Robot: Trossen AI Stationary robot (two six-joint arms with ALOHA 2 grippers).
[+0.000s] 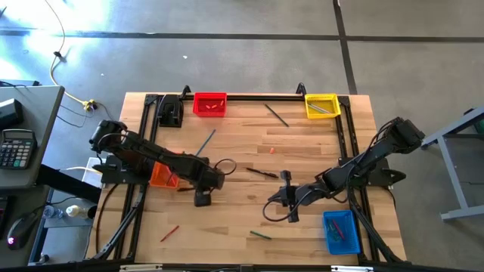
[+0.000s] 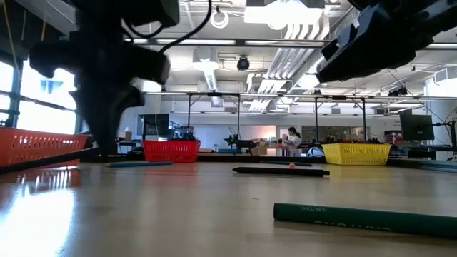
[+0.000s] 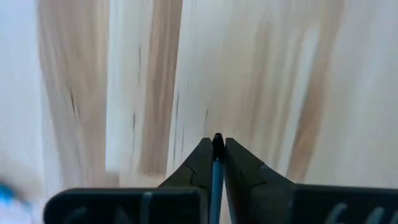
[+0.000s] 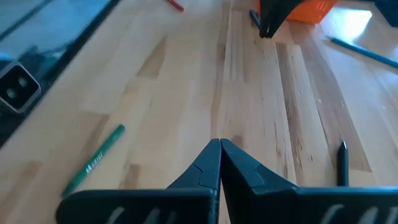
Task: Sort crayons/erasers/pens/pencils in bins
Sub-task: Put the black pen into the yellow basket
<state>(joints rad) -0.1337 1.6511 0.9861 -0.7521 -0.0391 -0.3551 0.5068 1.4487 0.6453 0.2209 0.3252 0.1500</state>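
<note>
My left gripper points down at the table next to the orange bin and is shut on a slim blue pen with a dark tip. It also shows in the right wrist view. My right gripper is shut and empty above the table's near middle. Lying flat on the table are a green pencil, a black pen, a second blue pen, a red crayon, a grey pencil and a small eraser. My left gripper pinches the blue pen between its two fingers. The pen lies across the fingers, and its dark tip shows just at their free ends. The fingers point down from above. I cannot tell whether the tip touches the table.
The red bin and the yellow bin stand at the far edge, and the blue bin at the near right. The dark stick beside my left gripper is the pen it holds. A black frame borders the table.
</note>
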